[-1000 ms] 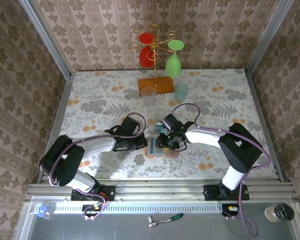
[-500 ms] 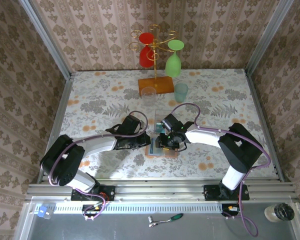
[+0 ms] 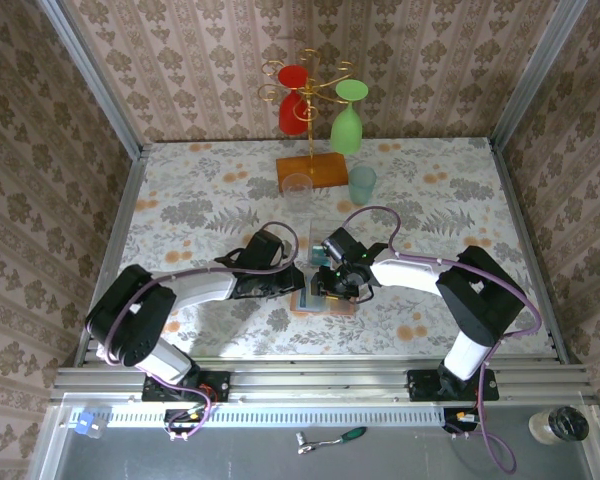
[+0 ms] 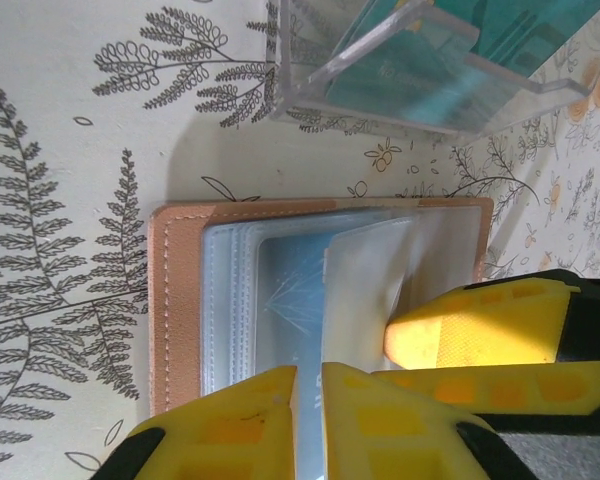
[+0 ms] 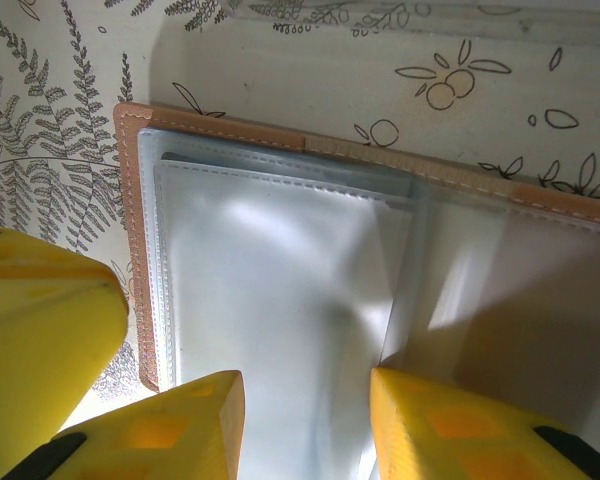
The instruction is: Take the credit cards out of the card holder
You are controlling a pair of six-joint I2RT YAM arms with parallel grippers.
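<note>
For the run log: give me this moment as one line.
wallet open on table | blue card inside | left gripper over wallet, grip unclear | right gripper open over wallet | teal cards in box

Left arm (image 3: 195,290): reaches from the near-left base forward and inward, forearm low and almost level.
Left claw (image 3: 298,284): tips point toward the middle; fingers (image 4: 230,420) nearly together, only a thin slit between them. Whether they pinch anything cannot be told.
Right arm (image 3: 420,270): reaches from the near-right base inward, forearm low.
Right claw (image 3: 327,284): tips down, fingers (image 5: 180,420) apart with a clear gap.
Spacing: the claws sit just beside each other, tips facing.
</note>
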